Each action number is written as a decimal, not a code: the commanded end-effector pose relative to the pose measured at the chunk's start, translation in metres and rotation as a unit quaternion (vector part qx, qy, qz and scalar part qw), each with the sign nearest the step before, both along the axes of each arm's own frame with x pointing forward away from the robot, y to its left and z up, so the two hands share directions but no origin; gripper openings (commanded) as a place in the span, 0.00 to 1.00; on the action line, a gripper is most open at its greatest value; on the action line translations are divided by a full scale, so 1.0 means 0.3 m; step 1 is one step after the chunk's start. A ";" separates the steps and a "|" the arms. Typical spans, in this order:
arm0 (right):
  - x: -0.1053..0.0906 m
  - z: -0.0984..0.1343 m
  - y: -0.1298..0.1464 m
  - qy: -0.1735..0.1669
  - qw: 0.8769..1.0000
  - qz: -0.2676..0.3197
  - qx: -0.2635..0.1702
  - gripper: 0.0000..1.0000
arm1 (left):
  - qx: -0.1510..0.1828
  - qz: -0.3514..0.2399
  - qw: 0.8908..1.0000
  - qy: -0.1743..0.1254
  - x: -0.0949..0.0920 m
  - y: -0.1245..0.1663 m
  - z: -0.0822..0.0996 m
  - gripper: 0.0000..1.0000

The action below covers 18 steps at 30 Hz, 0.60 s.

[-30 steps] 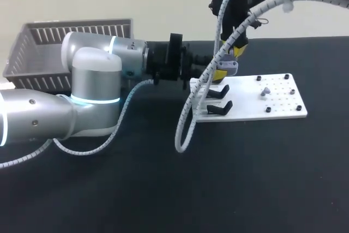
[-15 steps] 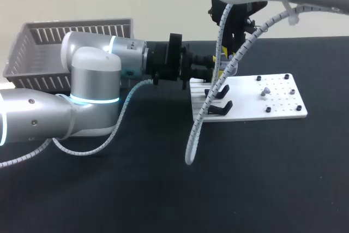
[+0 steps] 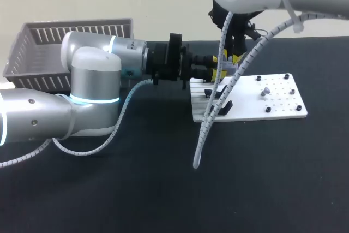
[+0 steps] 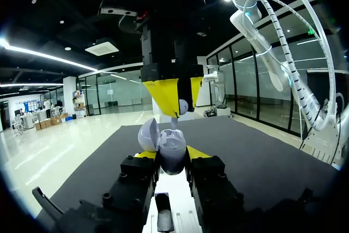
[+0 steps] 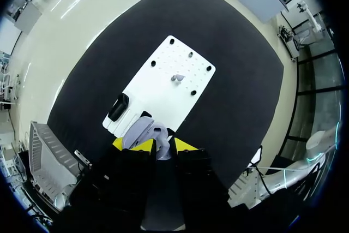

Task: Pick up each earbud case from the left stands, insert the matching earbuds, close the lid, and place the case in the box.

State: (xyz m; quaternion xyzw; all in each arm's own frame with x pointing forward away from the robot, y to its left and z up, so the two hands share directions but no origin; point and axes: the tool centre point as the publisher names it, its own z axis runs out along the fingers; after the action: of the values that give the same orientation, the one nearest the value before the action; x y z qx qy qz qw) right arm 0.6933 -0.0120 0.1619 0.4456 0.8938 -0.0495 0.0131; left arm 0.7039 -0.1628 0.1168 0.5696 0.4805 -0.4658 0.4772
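On the black table (image 3: 136, 189), the grey basket (image 3: 76, 24) sits behind our left arm, well apart from the white board (image 3: 272, 107). Our right arm's cable (image 3: 202, 135) hangs across the board's black stands (image 3: 224, 106). Our left gripper (image 4: 173, 154) clamps the open case (image 4: 172, 144) over the board's stand end. Our right gripper (image 4: 177, 99) pinches an earbud (image 4: 184, 105) directly above it. A second earbud (image 5: 177, 78) lies on the board.

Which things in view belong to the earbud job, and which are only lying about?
Job: earbud case, open, in left gripper; earbud in right gripper; black stands; grey box.
Lying about: black knobs on the white board; small grey piece there, unclear what.
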 end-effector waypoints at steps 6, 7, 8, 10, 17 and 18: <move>0.003 -0.006 -0.005 -0.005 1.000 0.000 0.002 0.00 | -0.001 0.001 1.000 -0.001 -0.001 0.001 -0.002 0.00; 0.005 -0.005 -0.005 -0.006 1.000 0.001 0.003 0.00 | -0.001 0.001 1.000 -0.001 -0.001 0.001 -0.002 0.00; 0.006 -0.004 -0.006 -0.007 1.000 0.001 0.002 0.00 | -0.001 0.001 1.000 -0.001 -0.001 0.001 -0.002 0.00; 0.010 -0.003 -0.006 -0.008 1.000 0.002 0.002 0.00 | -0.001 0.001 1.000 -0.001 -0.001 0.001 -0.002 0.00; 0.020 -0.009 -0.007 -0.004 1.000 0.002 0.002 0.00 | -0.001 0.001 1.000 -0.001 -0.001 0.001 -0.002 0.00; 0.020 -0.009 -0.007 -0.003 1.000 0.002 0.003 0.00 | -0.001 0.001 1.000 -0.001 -0.001 0.001 -0.002 0.00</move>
State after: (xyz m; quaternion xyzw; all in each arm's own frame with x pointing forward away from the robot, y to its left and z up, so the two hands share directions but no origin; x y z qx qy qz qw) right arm 0.6980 -0.0141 0.1595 0.4438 0.8948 -0.0450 0.0164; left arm 0.7039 -0.1628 0.1169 0.5696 0.4805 -0.4658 0.4772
